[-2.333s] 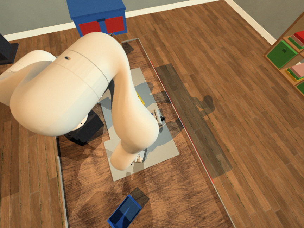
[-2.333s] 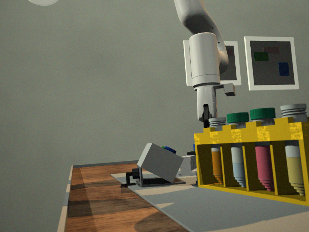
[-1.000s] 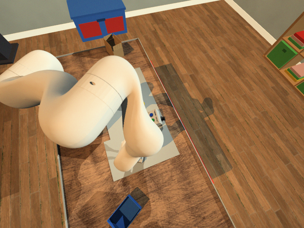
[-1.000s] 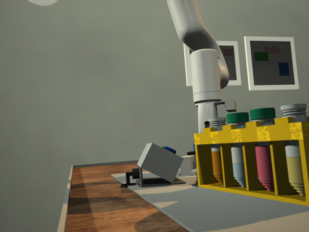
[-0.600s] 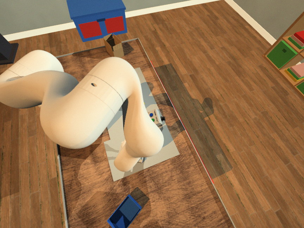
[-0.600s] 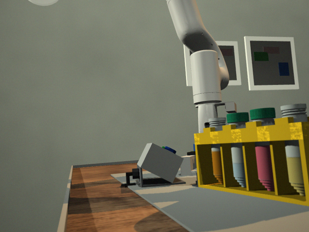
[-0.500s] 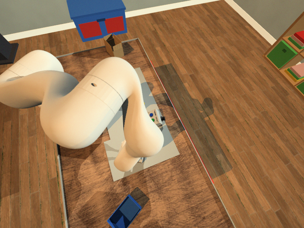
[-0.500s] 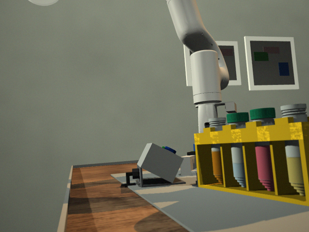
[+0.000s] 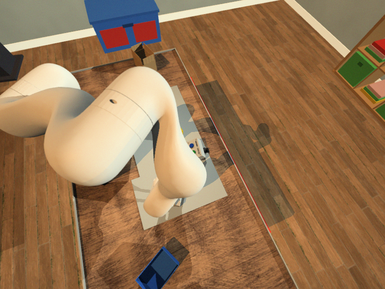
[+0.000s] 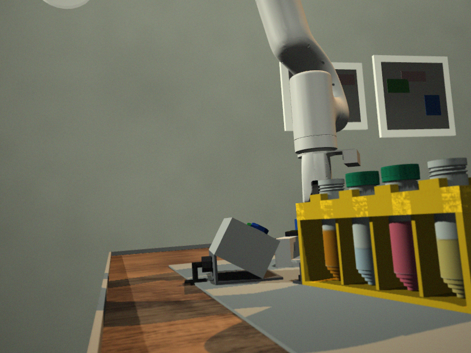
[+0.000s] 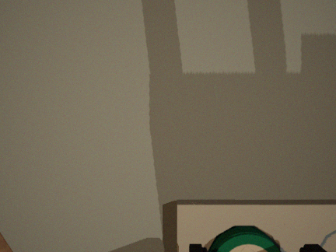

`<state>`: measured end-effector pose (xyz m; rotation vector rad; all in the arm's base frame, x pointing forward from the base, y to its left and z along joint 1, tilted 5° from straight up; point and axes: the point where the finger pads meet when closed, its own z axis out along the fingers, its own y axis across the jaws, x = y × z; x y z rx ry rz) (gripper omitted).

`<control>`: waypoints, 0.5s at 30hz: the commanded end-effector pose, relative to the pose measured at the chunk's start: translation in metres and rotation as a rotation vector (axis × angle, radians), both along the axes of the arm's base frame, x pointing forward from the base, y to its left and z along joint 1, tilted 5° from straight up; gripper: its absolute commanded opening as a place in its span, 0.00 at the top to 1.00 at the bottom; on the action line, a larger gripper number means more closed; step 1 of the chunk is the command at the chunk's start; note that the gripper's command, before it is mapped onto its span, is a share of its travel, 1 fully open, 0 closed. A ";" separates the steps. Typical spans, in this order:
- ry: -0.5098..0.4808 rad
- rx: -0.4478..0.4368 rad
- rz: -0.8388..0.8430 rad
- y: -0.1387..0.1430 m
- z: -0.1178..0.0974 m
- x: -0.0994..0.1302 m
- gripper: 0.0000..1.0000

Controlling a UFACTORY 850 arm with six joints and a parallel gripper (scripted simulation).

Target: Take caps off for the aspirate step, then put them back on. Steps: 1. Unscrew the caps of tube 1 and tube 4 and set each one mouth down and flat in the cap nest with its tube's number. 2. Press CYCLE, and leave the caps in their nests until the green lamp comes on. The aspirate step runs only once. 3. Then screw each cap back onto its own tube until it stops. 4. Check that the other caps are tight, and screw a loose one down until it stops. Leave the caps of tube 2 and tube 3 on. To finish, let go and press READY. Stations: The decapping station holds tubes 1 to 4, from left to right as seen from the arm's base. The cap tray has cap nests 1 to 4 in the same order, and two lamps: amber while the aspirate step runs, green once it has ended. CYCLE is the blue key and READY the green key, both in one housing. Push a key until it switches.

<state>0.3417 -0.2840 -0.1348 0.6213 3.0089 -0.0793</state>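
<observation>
Along the left of the exterior view, the counter (image 9: 239,242) (image 10: 159,326) runs back as brown wood edged by a raised rim (image 10: 99,322), with a pale mat (image 9: 205,189) (image 10: 323,318) (image 11: 78,117) lying over part of it. Next comes a black clamp-like fitting (image 9: 206,150) (image 10: 206,263) at the back of the tilted grey housing (image 9: 200,152) (image 10: 243,248). On the sloping face of the housing sit the green key (image 9: 194,151) (image 10: 249,224) and the blue key (image 9: 191,145) (image 10: 259,227), side by side. A pale block (image 10: 285,248) stands farther back, between the housing and the yellow rack.

Further right, the white arm (image 9: 102,133) (image 10: 312,110) reaches down behind the left end of the rack as seen here, and the rack hides the tips of its jaws. The wrist view shows them: the jaws stand partly apart, one black fingertip (image 11: 197,248) on either side of a green cap (image 11: 246,235), with a gap at each side. That cap is on the pale cap tray (image 11: 190,219), near its edge; which nest it is in, I cannot tell.

At the right is the decapping station (image 10: 405,203), a yellow rack holding four upright tubes. From left to right in the exterior view, they are an orange-filled tube (image 10: 330,247) with a bare threaded neck, a pale-blue one (image 10: 362,250) under a green lid (image 10: 362,178), a pink one (image 10: 403,247) under another green lid (image 10: 400,173), and a yellowish one (image 10: 448,254), its threads bare.

You can see the arm (image 9: 99,136) (image 10: 312,110) has lowered since the earliest pictures, bringing your claw (image 10: 314,187) (image 11: 254,248) down; from above, the arm now uncovers your cardboard box (image 9: 149,61).
</observation>
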 end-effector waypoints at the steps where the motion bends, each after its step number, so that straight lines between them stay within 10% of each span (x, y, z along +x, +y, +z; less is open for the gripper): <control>1: -0.001 -0.001 0.000 0.001 0.024 -0.001 0.54; 15: -0.001 -0.001 0.000 0.005 0.084 -0.004 0.54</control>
